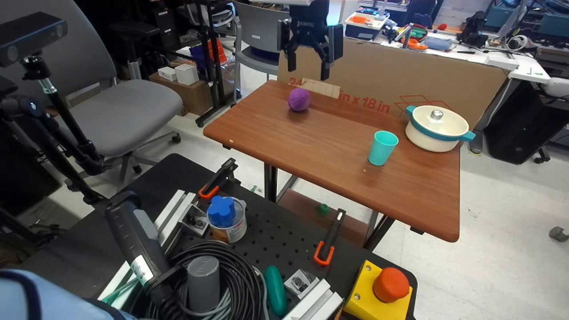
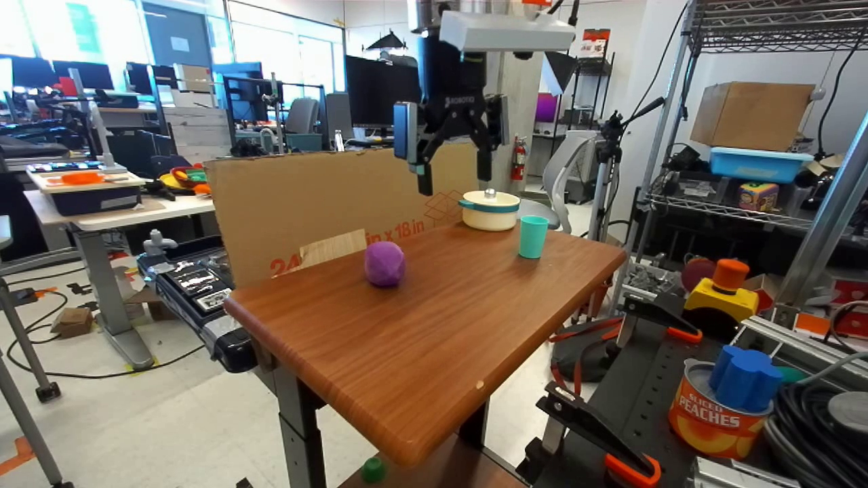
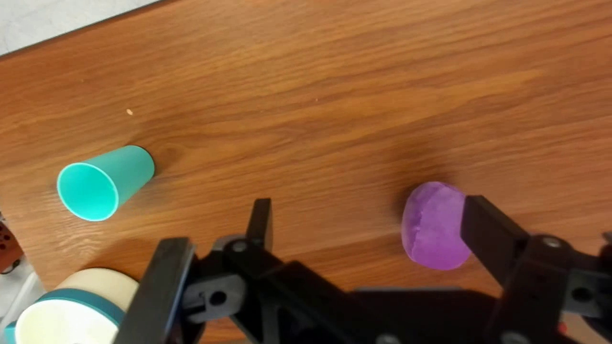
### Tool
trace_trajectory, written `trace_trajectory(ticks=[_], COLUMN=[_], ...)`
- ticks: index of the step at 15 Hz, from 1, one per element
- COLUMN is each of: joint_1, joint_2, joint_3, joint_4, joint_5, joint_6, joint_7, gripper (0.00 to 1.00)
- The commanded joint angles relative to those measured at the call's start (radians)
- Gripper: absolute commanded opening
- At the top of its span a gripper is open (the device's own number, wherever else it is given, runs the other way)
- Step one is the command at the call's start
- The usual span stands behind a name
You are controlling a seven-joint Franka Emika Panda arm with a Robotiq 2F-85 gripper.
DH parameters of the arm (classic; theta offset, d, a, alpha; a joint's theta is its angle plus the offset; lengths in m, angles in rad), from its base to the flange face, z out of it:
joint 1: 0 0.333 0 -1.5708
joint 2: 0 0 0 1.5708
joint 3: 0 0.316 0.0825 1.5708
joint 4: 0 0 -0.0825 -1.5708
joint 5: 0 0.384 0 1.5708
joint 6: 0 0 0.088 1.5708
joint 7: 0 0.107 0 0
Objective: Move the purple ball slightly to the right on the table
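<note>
Gripper (image 3: pixel 367 210), nearest the lens in the wrist view: its fingers (image 3: pixel 259 224) stand wide apart and hold nothing. Beyond them, the purple ball (image 3: pixel 432 229) rests on the table (image 3: pixel 306 105), off-centre in the span, toward the finger at the picture's right, which hides part of its edge; the teal cup (image 3: pixel 126 169) stands on the opposite side. Round as it is, the ball offers me no long axis to match. In an exterior view, the gripper (image 1: pixel 308 73) hangs above the ball (image 1: pixel 299 99), which sits near the table's far edge, before a cardboard panel (image 1: pixel 400 71), well apart from the cup. In an exterior view, the ball (image 2: pixel 385 263) lies below the gripper (image 2: pixel 454 180) and to the picture's left of it, on the side away from the cup. I judge that I must shift that way to centre the ball before descending; coming straight down could land a finger on it. Whose right the task means, I cannot tell.
</note>
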Motion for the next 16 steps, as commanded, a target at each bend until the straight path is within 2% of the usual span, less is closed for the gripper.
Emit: trace_trajectory(ticks=[1,6,13,14,16], joint_1=[0.072,0.127,0.155,0.157,0.165], joint_2=[0.109,0.249,0.439,0.462,0.504], joint_3=[-0.026,-0.059,-0.103,-0.101,-0.103], joint_4=[0.121,0.263,0.447,0.47,0.514], joint_5=[0.014,0.028,0.072,0.087,0.112], joint_6=[0.01,-0.01,-0.063,-0.073,-0.111], joint_7=[0.028,0.058,0.065,0.063,0.066], gripper=[1.0,1.0,1.0,0.75,0.66])
